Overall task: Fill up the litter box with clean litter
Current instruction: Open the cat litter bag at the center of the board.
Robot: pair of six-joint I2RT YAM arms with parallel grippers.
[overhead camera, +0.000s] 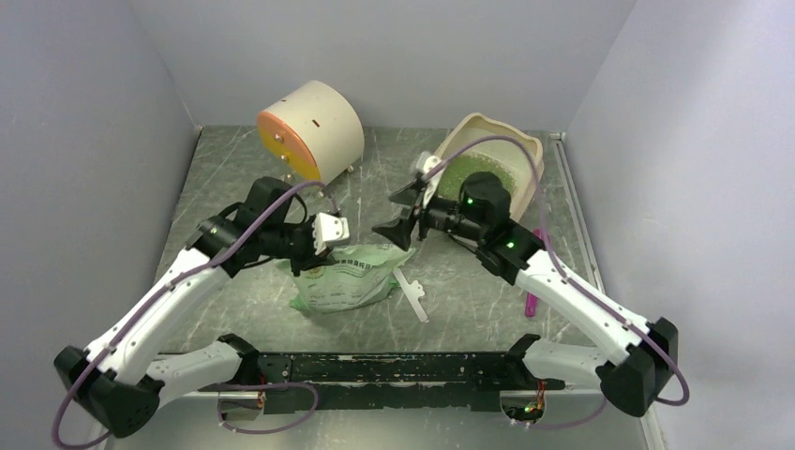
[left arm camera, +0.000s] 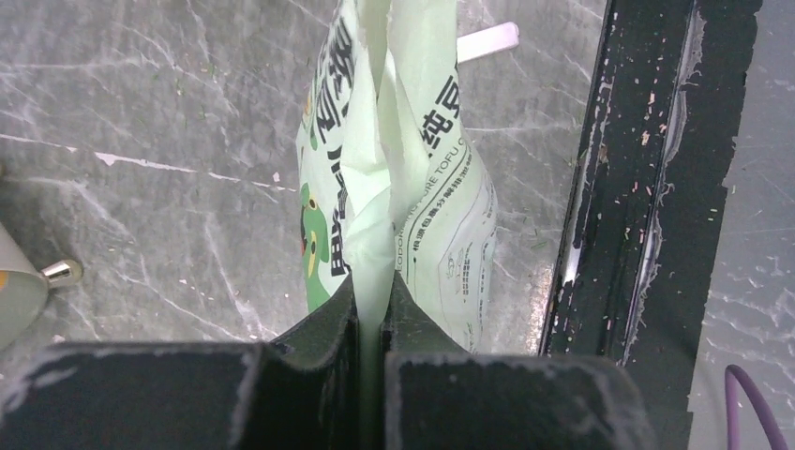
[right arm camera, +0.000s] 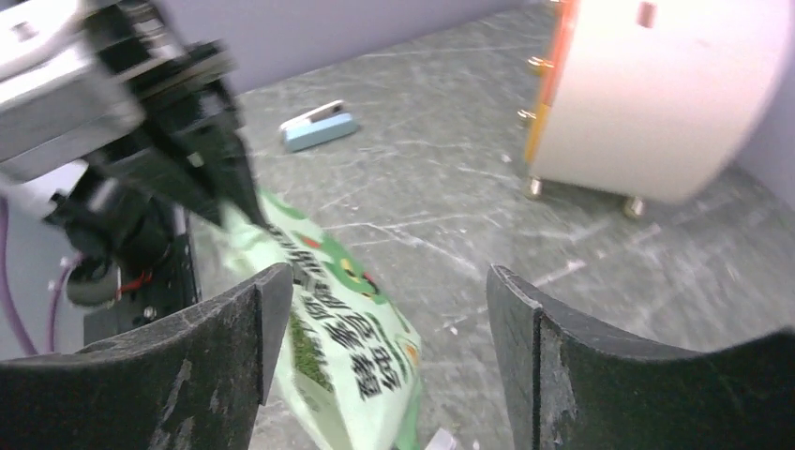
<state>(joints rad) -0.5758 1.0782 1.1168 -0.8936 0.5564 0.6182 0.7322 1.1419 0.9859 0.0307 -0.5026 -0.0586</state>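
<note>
The beige litter box (overhead camera: pixel 525 142) sits tilted at the back right, with a bed of green clean litter (overhead camera: pixel 457 175) inside. A light-green printed bag (overhead camera: pixel 349 279) lies mid-table. My left gripper (overhead camera: pixel 302 253) is shut on the bag's top edge; in the left wrist view the thin plastic is pinched between the jaws (left arm camera: pixel 371 314) and the bag (left arm camera: pixel 422 187) hangs away from them. My right gripper (overhead camera: pixel 398 211) is open and empty between the bag and the litter box. In the right wrist view (right arm camera: pixel 375 309) it faces the bag (right arm camera: pixel 347 328) and the left gripper (right arm camera: pixel 187 141).
A cream half-cylinder cabinet (overhead camera: pixel 319 127) with an orange face stands at the back left. A white strip (overhead camera: pixel 410 292) lies right of the bag. A magenta scoop (overhead camera: pixel 535 277) lies by the right wall. A black rail (overhead camera: pixel 394 367) runs along the near edge. A small blue-and-white object (right arm camera: pixel 319 125) lies on the table.
</note>
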